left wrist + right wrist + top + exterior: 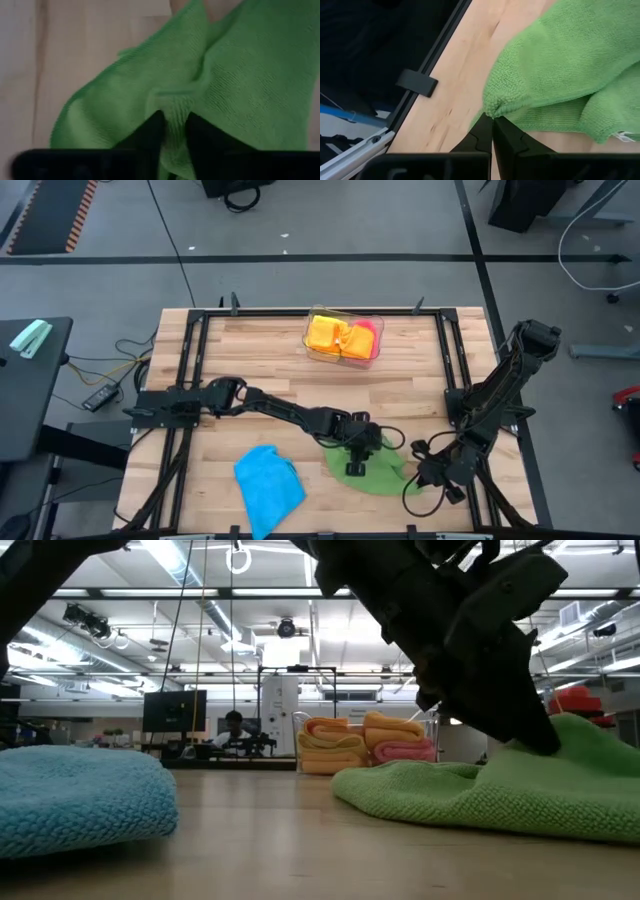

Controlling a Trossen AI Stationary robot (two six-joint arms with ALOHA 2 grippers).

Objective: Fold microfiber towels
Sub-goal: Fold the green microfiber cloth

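Under left gripper (174, 131), green towel (240, 85) fold between closing fingers; towel middle hidden.

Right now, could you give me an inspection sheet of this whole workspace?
Surface: wooden table, black frame.
Job's things: green towel rumpled at the front; blue towel beside it; orange, yellow and pink towels in a clear tray at the back.
Clutter: nothing seen.
End effectors: left end effector closing on a green fold; right end effector shut on the green towel's corner.
Cables: black cable on the floor.
Surroundings: a person seated far off.
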